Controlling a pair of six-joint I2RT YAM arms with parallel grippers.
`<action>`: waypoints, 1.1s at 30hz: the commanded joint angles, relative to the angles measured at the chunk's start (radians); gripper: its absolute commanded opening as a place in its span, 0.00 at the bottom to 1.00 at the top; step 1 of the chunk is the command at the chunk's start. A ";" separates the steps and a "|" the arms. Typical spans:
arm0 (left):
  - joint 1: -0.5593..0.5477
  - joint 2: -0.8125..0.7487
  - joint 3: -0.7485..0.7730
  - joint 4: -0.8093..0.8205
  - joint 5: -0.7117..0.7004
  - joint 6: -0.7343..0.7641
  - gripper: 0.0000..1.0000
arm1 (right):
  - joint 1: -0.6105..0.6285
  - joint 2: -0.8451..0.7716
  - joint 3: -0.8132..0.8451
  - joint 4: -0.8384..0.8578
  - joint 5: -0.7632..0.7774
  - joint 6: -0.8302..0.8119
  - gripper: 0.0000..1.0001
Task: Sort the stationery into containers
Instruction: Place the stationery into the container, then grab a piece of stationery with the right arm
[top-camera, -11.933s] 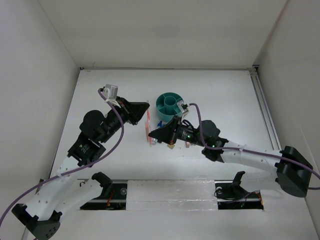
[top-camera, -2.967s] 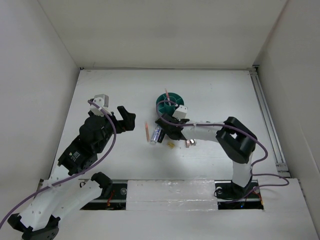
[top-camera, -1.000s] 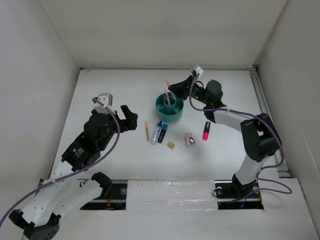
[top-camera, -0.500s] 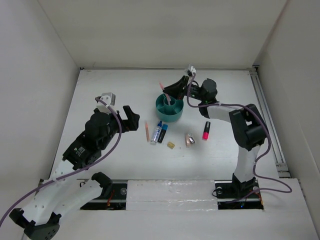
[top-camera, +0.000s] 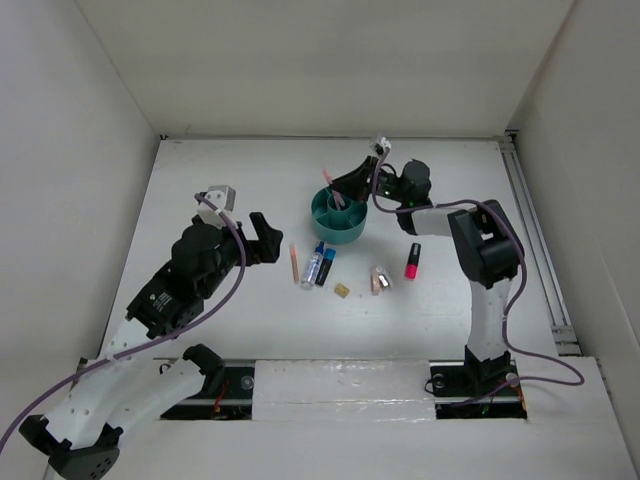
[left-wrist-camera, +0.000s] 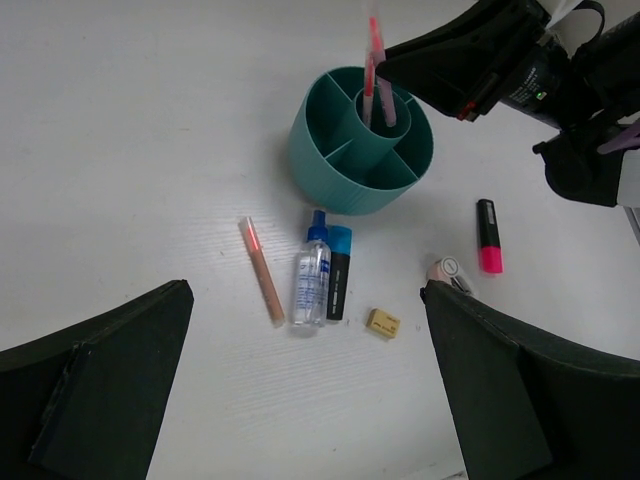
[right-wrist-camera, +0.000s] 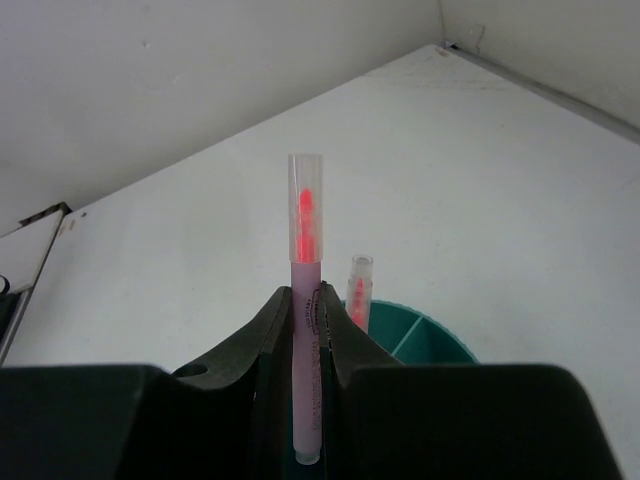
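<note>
The round teal container (top-camera: 338, 216) (left-wrist-camera: 362, 140) (right-wrist-camera: 425, 335) stands mid-table. My right gripper (top-camera: 346, 186) (right-wrist-camera: 308, 292) is shut on a pink pencil with a clear cap (right-wrist-camera: 306, 250) (left-wrist-camera: 373, 55), held upright over the central cup, where another pencil (right-wrist-camera: 358, 290) stands. On the table in front lie a salmon pencil (top-camera: 293, 262) (left-wrist-camera: 262, 270), a blue-capped clear bottle (top-camera: 313, 265) (left-wrist-camera: 312, 275), a dark marker (top-camera: 327, 266) (left-wrist-camera: 338, 272), a tan block (top-camera: 342, 290) (left-wrist-camera: 382, 321), pinkish clips (top-camera: 379, 279) (left-wrist-camera: 450, 272) and a pink highlighter (top-camera: 411, 260) (left-wrist-camera: 488, 235). My left gripper (top-camera: 262, 238) (left-wrist-camera: 305, 400) hangs open above them.
White walls close in the table on three sides. A metal rail (top-camera: 530, 230) runs along the right edge. The right arm (top-camera: 470, 225) arches over the table's right half, past the highlighter.
The right gripper has shifted slightly left and down with its pencil, closer over the container's central cup. The left arm has edged a little to the right, still open.
</note>
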 joint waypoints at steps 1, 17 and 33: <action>0.004 -0.001 -0.007 0.047 0.022 0.024 1.00 | -0.014 0.017 0.026 0.092 -0.044 0.011 0.00; 0.004 0.008 -0.007 0.047 0.049 0.033 1.00 | -0.024 -0.001 -0.064 0.201 -0.056 0.055 0.35; 0.004 0.028 -0.007 0.029 -0.050 -0.004 1.00 | 0.080 -0.464 -0.210 -0.258 0.233 -0.181 1.00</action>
